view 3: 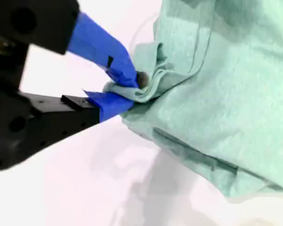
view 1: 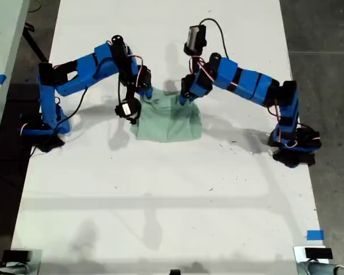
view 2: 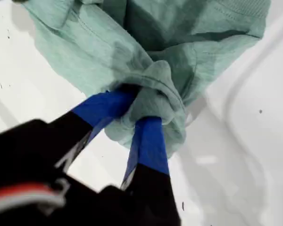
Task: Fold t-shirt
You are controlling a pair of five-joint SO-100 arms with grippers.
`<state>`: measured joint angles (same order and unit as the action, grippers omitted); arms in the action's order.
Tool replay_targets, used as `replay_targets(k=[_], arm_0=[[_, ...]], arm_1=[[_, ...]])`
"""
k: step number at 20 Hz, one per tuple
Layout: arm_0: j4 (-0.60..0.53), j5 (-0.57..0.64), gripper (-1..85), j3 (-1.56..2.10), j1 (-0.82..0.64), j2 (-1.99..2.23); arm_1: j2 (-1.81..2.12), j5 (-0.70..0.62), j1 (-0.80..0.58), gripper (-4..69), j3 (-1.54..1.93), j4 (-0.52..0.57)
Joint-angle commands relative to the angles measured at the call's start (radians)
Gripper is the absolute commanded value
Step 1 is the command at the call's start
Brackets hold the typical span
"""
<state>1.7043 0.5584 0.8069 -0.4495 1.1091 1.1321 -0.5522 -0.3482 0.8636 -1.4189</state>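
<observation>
The t-shirt (view 1: 167,119) lies bunched on the white table (view 1: 160,200), right between my two arms. My first gripper (view 2: 141,110) is squeezed tight on a wad of it, and my second gripper (view 3: 127,89) pinches a scrunched edge — I think near a sleeve, but it is hard to see. The cloth looks soft, light and floppy — best held by corners or hems.

Setting: a robotics lab or test bench. Evidence: a long white table (view 1: 160,189) on a grey concrete floor (view 1: 327,34), 2 blue arms clamped at its sides (exposed wiring), and blue tape markers (view 1: 315,235) on the surface.
</observation>
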Motion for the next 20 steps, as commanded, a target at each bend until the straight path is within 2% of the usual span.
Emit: replay_targets(k=[1, 7, 11, 13, 14, 15, 16, 18, 20], arm_0=[[-0.015, 0.017, 28.9, -0.018, -0.071, 0.032], [0.028, 0.074, 30.0, 0.023, -0.21, 0.239], [0.046, 0.074, 28.7, 0.186, -0.219, 0.446], [-0.005, 0.055, 27.0, 0.382, -0.198, 0.598], [-0.057, 0.052, 21.7, 0.517, -0.181, 0.703], [-0.1, 0.031, 15.7, 0.66, -0.164, 0.813], [-0.14, 0.006, 5.1, 0.801, -0.147, 0.923], [-0.184, -0.057, 0.4, 1.052, -0.098, 1.14], [-0.218, -0.135, 0.1, 1.276, -0.032, 1.353]], arm_1=[[0.025, -0.046, -0.075, 43.8, -0.038, -0.021], [0.25, -0.112, -0.245, 33.0, 0.032, -0.152], [0.575, -0.124, -0.328, 29.5, 0.325, -0.153], [0.792, -0.112, -0.342, 26.6, 0.535, -0.141], [0.902, -0.1, -0.341, 19.8, 0.637, -0.138], [1.006, -0.08, -0.328, 9.2, 0.736, -0.137], [1.097, -0.048, -0.307, 3.3, 0.83, -0.146], [1.264, 0.044, -0.225, 1.5, 1.006, -0.153], [1.408, 0.143, -0.137, 1.1, 1.16, -0.144]])
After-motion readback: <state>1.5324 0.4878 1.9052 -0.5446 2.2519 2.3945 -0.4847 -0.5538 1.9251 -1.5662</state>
